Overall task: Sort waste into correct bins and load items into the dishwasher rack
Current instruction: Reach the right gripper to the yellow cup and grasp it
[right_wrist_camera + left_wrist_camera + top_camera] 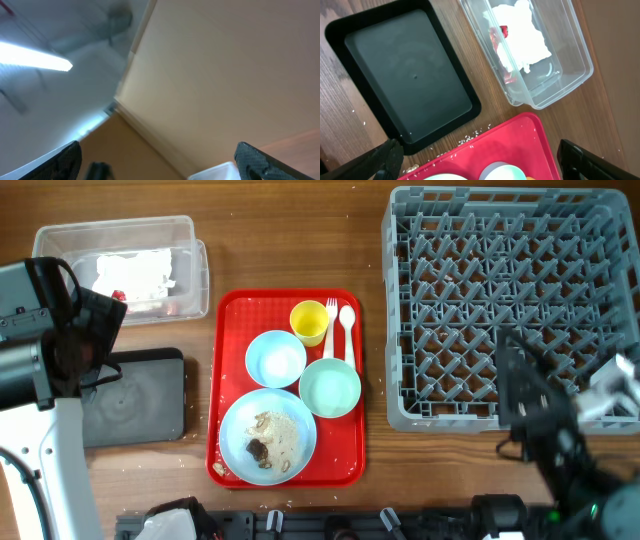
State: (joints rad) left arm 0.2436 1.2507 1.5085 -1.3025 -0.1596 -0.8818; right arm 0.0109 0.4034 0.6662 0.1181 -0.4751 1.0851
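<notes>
On the red tray [235, 315] stand a yellow cup [309, 322], a light blue bowl [275, 358], a mint green bowl [330, 387] and a light blue plate [238, 420] bearing beige crumbs [278, 428] and brown scraps [258, 448]. A white fork [331, 320] and spoon [347, 325] lie beside the cup. The crumpled white wrapper [135, 275] lies in the clear tub [60, 238]. My left gripper [480, 164] hangs open above the black tray's far edge. My right gripper [162, 165] is open, empty, and tilted up toward the wall.
The black tray [140, 400] sits empty left of the red tray, below the clear tub [570, 45]. The grey dishwasher rack [395, 300] fills the right side, with my right arm [545, 420] over its near edge. Rice crumbs [470, 137] are scattered on the wood.
</notes>
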